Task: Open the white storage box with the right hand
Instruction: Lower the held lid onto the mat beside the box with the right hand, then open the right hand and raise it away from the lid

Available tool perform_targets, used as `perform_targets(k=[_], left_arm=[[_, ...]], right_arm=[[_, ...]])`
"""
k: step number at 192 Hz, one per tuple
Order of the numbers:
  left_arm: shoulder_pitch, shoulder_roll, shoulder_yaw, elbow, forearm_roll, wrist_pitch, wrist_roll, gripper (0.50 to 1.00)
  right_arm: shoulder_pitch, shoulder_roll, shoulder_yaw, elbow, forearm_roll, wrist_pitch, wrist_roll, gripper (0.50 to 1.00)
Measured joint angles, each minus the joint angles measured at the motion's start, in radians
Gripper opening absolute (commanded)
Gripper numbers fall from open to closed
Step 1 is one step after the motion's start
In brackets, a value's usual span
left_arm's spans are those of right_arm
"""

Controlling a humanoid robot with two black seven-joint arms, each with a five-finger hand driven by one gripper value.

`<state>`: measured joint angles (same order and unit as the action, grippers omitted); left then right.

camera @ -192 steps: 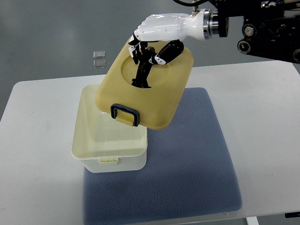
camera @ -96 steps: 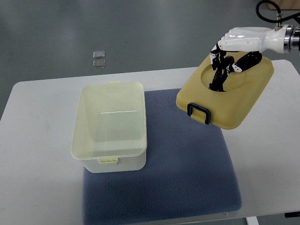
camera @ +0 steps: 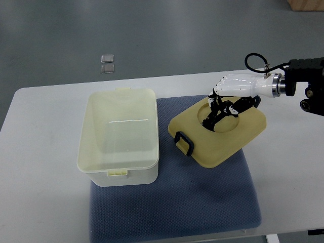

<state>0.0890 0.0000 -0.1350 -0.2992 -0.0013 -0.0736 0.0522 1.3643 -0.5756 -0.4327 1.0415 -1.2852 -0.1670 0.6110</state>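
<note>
White storage box (camera: 117, 135) sits open at the left edge of the blue mat (camera: 202, 197), empty. Lid (camera: 217, 132) is held beside it above the mat: looks like light, stiff plastic, best held at its centre recess or black latch (camera: 184, 143). Right hand (camera: 223, 104) has its fingers curled into that recess, gripping the lid.

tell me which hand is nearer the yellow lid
Right. The right hand grips the yellow lid at its round recess above the blue mat; the left hand is out of view.
</note>
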Motion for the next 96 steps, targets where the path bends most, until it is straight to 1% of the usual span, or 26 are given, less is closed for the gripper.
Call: perform_targets(k=[28,60,61,62,63,65,66,67,68,69,70,71,78,87,96], left_arm=[[0.0,0.0,0.0,0.001,0.0,0.0,0.0,1.0],[0.0,0.0,0.0,0.003,-0.001,0.0,0.0,1.0],[0.0,0.0,0.0,0.003,-0.001,0.0,0.0,1.0],[0.0,0.0,0.0,0.003,-0.001,0.0,0.0,1.0],[0.0,0.0,0.0,0.003,-0.001,0.0,0.0,1.0],[0.0,0.0,0.0,0.003,-0.001,0.0,0.0,1.0],[0.0,0.0,0.0,0.003,-0.001,0.0,0.0,1.0],[0.0,0.0,0.0,0.003,-0.001,0.0,0.0,1.0],[0.0,0.0,0.0,0.003,-0.001,0.0,0.0,1.0],[0.0,0.0,0.0,0.003,-0.001,0.0,0.0,1.0],[0.0,0.0,0.0,0.003,-0.001,0.0,0.0,1.0],[0.0,0.0,0.0,0.003,-0.001,0.0,0.0,1.0],[0.0,0.0,0.0,0.002,-0.001,0.0,0.0,1.0],[0.0,0.0,0.0,0.002,-0.001,0.0,0.0,1.0],[0.0,0.0,0.0,0.002,-0.001,0.0,0.0,1.0]], right_arm=[[-0.011,0.061,0.0,-0.009,0.001,-0.004,0.0,0.5],[-0.024,0.078,-0.001,-0.014,0.001,-0.005,0.0,0.5],[-0.025,0.078,-0.001,-0.014,0.001,-0.005,0.0,0.547],[-0.025,0.078,-0.001,-0.014,0.001,-0.005,0.0,0.547],[-0.026,0.078,-0.001,-0.014,0.001,-0.005,0.0,0.632],[-0.026,0.078,-0.001,-0.014,0.001,-0.005,0.0,0.633],[-0.027,0.078,-0.001,-0.014,0.001,-0.005,0.0,0.7],[-0.028,0.078,-0.001,-0.014,0.001,-0.005,0.0,0.701],[-0.028,0.078,-0.001,-0.014,0.001,-0.005,0.0,0.761],[-0.029,0.078,-0.001,-0.014,0.001,-0.005,0.0,0.805],[-0.029,0.078,-0.001,-0.014,0.001,-0.005,0.0,0.805],[-0.03,0.078,-0.001,-0.014,0.002,-0.005,0.0,0.825],[-0.035,0.078,-0.001,-0.014,0.002,-0.004,0.0,0.832],[-0.041,0.078,-0.001,-0.014,0.003,-0.003,0.0,0.856],[-0.044,0.078,-0.001,-0.014,0.003,0.0,0.0,0.87]])
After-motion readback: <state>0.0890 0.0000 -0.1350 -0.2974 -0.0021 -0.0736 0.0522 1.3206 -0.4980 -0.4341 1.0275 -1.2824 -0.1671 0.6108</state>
